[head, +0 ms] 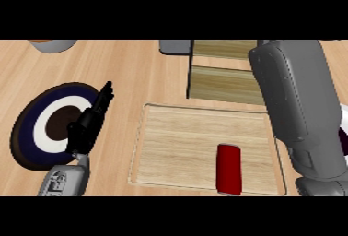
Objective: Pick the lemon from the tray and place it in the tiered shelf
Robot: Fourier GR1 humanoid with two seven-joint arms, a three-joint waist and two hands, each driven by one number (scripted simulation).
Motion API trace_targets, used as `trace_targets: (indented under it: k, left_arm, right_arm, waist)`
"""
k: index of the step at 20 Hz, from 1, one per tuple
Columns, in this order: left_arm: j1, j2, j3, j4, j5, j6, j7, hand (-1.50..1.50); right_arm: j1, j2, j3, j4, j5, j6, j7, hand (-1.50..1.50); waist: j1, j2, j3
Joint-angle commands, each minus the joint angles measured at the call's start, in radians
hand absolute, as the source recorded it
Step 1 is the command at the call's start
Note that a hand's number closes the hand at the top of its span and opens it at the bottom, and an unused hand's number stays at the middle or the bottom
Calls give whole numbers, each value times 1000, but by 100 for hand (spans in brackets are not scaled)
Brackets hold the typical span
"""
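The left hand [87, 124] is seen at the left of the view, fingers straight and raised, held over the right edge of a round plate [31, 124] with dark blue, white and brown rings. Nothing is held in it; its grey forearm [65, 180] comes in from the lower edge.

At the centre, a pale wooden tray [183, 138] is laid flat on the tabletop [122, 64]. One thing only is seen on it: a dark red, oblong object [229, 169], lying lengthwise near the tray's lower right part. No lemon can be made out on the tray, and where it is cannot be told from this view.

The right side is filled by the right forearm [299, 110], a large grey shape stretched from the lower right corner up toward the tiered shelf [217, 83], whose wooden steps are seen just beyond the tray's far edge. The right hand itself is not shown, so its state cannot be told; the forearm covers the shelf's right part.

At the top left edge, part of a grey bowl [53, 45] with something orange inside is cut by the frame.
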Motion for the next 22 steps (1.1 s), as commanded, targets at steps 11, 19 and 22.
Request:
trace_targets:
  k: [11, 19, 22]
  left_arm:
    - [21, -7, 5, -3, -2, 7, -25, 0]
    - [24, 5, -1, -23, 5, -21, 11, 0]
    - [17, -17, -17, -68, -7, 2, 58, 0]
  right_arm:
    - [147, 5, -37, -255, 49, 65, 146, -150]
    - [101, 28, -31, -347, -70, 139, 120, -150]
    - [36, 16, -68, -272, -78, 52, 128, -150]
  waist:
    - [-13, -4, 1]
    - [-6, -3, 1]
    - [3, -1, 1]
